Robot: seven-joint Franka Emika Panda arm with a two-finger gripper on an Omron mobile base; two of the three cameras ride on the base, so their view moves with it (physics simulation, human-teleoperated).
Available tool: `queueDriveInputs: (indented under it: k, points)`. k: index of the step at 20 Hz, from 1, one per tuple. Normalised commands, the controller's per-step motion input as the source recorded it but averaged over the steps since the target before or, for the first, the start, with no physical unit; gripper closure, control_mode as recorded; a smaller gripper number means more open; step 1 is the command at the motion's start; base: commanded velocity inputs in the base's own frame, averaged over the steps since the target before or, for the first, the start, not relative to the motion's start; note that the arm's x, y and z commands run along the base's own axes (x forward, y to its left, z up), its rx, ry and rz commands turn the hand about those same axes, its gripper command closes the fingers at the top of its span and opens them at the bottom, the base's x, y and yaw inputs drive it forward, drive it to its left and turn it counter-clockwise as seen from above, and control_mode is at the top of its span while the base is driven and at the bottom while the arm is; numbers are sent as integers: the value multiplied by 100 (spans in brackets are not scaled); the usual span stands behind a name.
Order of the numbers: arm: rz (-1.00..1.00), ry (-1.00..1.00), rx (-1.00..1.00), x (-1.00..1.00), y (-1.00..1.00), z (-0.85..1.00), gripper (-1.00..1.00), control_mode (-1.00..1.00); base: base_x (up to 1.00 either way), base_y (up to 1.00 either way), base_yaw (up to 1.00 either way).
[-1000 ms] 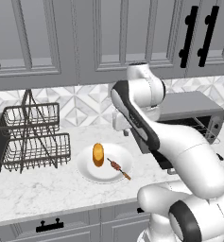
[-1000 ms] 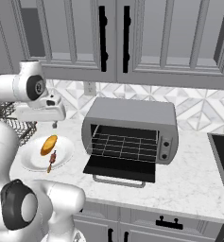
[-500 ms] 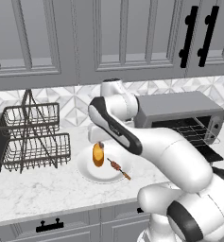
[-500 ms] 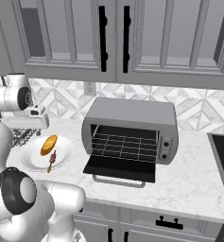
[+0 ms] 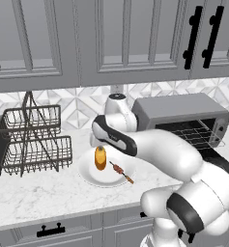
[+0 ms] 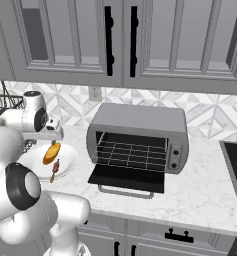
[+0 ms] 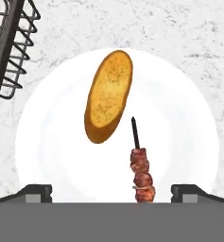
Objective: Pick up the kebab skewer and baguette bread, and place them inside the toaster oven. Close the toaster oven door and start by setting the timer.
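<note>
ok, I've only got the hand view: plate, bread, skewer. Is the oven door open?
Observer: Yes. The toaster oven door is folded down flat and the rack is exposed.
Operator: Which side of the plate is the oven?
Observer: In the right base view the toaster oven stands right of the white plate, apart from it on the counter.
Operator: What's on the plate's other side?
Observer: A wire dish rack, left of the plate in the left base view.

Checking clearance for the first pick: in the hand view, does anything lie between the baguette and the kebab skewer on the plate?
No. In the hand view, bare white plate separates the baguette bread from the kebab skewer; they lie apart.
</note>
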Motion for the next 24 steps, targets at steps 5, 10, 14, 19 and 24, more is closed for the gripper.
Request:
queueDriveInputs:
  k: [5, 10, 14, 19, 24]
  points:
    - [-1, 0, 0, 13, 21, -12, -100, -100, 0, 0, 0]
    - [0, 2, 0, 2, 11, -10, -100, -100, 0, 0, 0]
    - [0, 0, 0, 35, 3, -41, -100, -100, 0, 0, 0]
    - [0, 3, 0, 30, 1, -26, -100, -100, 0, 0, 0]
    - [0, 4, 0, 27, 4, -26, -100, -100, 0, 0, 0]
